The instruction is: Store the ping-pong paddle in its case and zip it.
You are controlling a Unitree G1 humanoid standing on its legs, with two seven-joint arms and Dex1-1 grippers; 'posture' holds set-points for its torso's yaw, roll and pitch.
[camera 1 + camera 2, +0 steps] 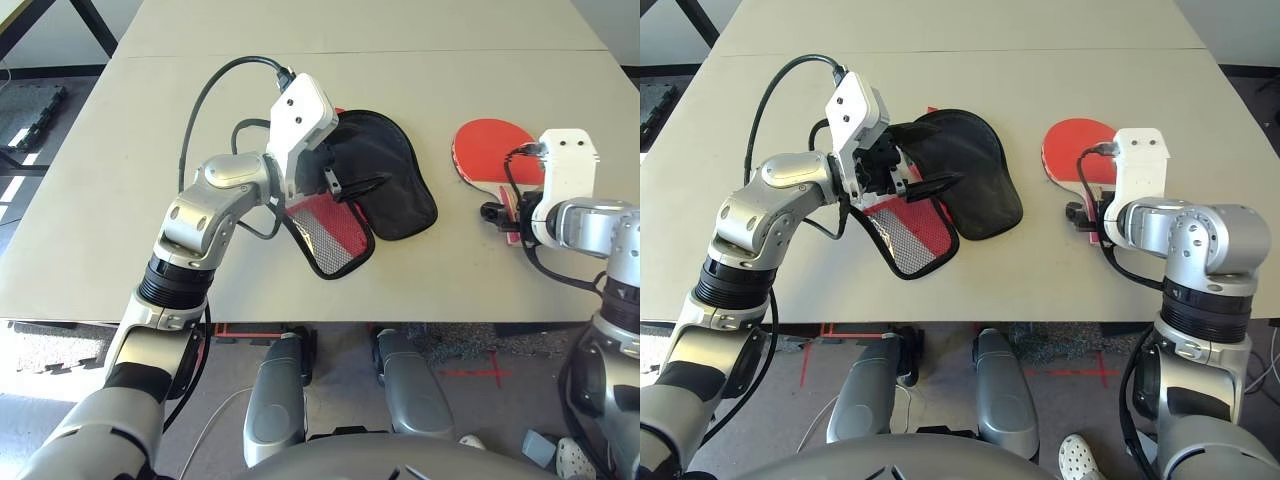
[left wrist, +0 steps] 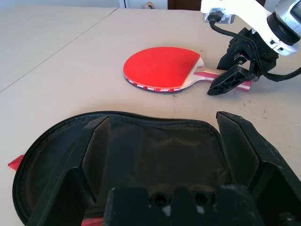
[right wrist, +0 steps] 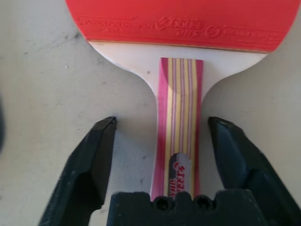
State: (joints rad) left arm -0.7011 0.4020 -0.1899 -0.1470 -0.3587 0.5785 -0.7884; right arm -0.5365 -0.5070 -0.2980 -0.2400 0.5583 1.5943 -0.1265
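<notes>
Pale tabletop [image 1: 120, 230] fills my screens, with dark floor beyond its near edge. My right gripper [image 3: 162, 136] stands spread wide, one finger each side of the striped handle of the ping-pong paddle [image 1: 492, 150], touching neither; I judge that a line-up for a handle grasp. It lies flat at about 3 o'clock from the case [image 1: 385, 180], well apart. My left gripper [image 2: 164, 141] hangs open over the case's black lining, gripping nothing, probably ready to steady the flap laid open for loading. I count one paddle, one case, two grippers.
</notes>
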